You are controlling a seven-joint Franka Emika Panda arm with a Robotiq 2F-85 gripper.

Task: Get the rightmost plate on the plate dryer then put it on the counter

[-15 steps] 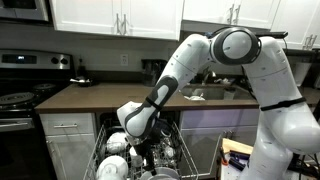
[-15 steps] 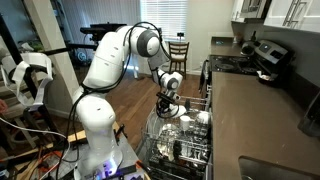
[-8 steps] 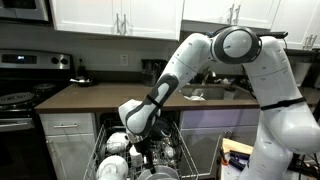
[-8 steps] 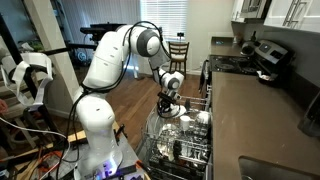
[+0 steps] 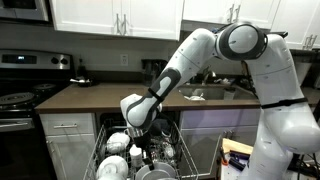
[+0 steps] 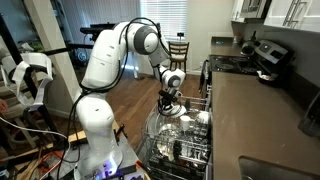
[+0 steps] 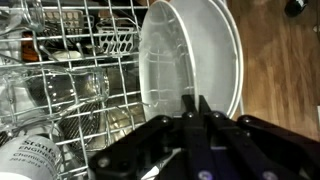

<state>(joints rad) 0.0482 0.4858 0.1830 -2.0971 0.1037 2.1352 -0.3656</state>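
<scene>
1 plate (image 7: 190, 55): upright in plate dryer (image 7: 70, 60), at its edge | gripper (image 7: 197, 108): on plate rim | plate dryer: below counter (image 5: 90, 95) | stove (image 5: 20, 98): beside counter

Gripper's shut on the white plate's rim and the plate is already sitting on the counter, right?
Not on the counter. The wrist view shows the white plate standing upright among the tines of the plate dryer. The gripper is shut on its rim, as you say.

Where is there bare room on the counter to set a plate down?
The brown counter lies bare along its front between the stove and the arm. The wire rack below is crowded with dishes.
</scene>
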